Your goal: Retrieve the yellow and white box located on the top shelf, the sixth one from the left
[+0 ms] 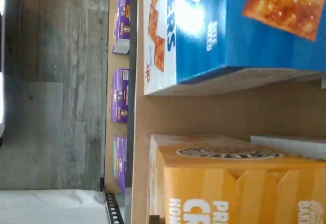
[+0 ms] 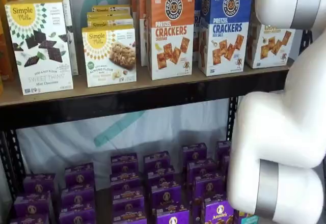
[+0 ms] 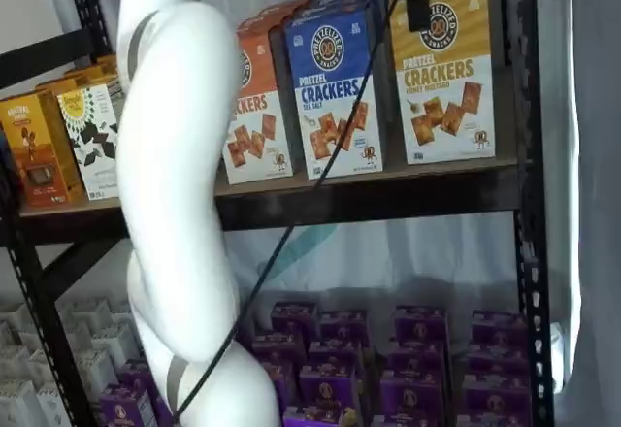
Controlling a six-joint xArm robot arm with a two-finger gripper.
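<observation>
The yellow and white box stands upright at the right end of the top shelf. In both shelf views it is next to a blue-topped cracker carton, and my white arm hides part of it. My gripper shows only as a black finger hanging from above at the box's upper left front; no gap shows, and I cannot tell whether it holds anything. The wrist view shows the yellow box's top close up, with bare shelf board between it and the blue carton.
An orange-topped carton and Simple Mills boxes fill the shelf further left. Purple boxes crowd the lower shelf. My arm and its cable cross in front. A black upright stands right of the yellow box.
</observation>
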